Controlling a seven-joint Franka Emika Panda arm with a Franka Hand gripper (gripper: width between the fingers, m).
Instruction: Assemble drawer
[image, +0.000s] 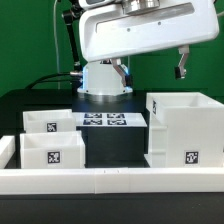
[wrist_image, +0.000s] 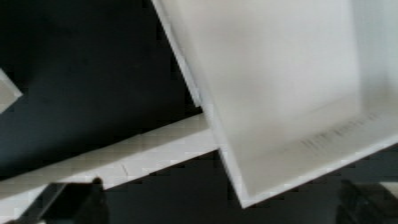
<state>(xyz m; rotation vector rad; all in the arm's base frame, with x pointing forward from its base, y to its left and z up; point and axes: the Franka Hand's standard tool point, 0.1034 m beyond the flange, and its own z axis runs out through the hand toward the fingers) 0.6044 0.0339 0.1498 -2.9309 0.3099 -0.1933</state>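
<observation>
The tall boxy white housing (image: 185, 125) stands on the exterior view's right, its open side up and a tag on its near face. Two smaller white trays sit on the left, one behind (image: 50, 122) and one in front (image: 50, 152), each with a tag. My gripper (image: 152, 68) hangs high above the table, over the near left corner of the housing. It is open and empty. In the wrist view the fingertips (wrist_image: 71, 200) stand far apart at the frame's edge around the gripper's middle (wrist_image: 217, 205). A large white panel of the housing (wrist_image: 285, 90) lies below them.
The marker board (image: 105, 120) lies flat at the table's middle back. The long low white border wall (image: 110, 182) runs along the near edge; it is probably the white strip in the wrist view (wrist_image: 125, 152). The robot's base (image: 105, 85) stands behind the marker board.
</observation>
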